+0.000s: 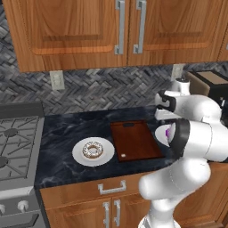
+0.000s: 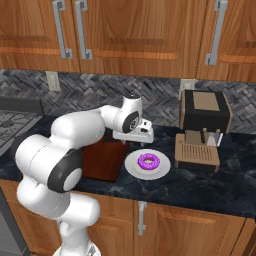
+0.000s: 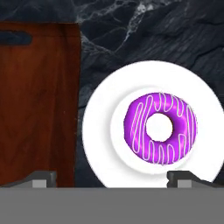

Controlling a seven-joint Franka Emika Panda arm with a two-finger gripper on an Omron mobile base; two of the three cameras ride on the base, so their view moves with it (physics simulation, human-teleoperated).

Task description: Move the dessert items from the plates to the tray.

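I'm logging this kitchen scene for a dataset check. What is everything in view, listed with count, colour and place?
Ring donut with white stripes: one, purple, on the right white plate.
Ring donut with white speckled icing: one, brown, on the left white plate.
Rectangular wooden tray: one, reddish-brown, between the plates.
Coffee machine: one, brown and black, right of the purple donut's plate.
Stove: one, grey, far left.
Upper cabinets: wooden, above the counter.
Gripper: one, white, open, above the purple donut.
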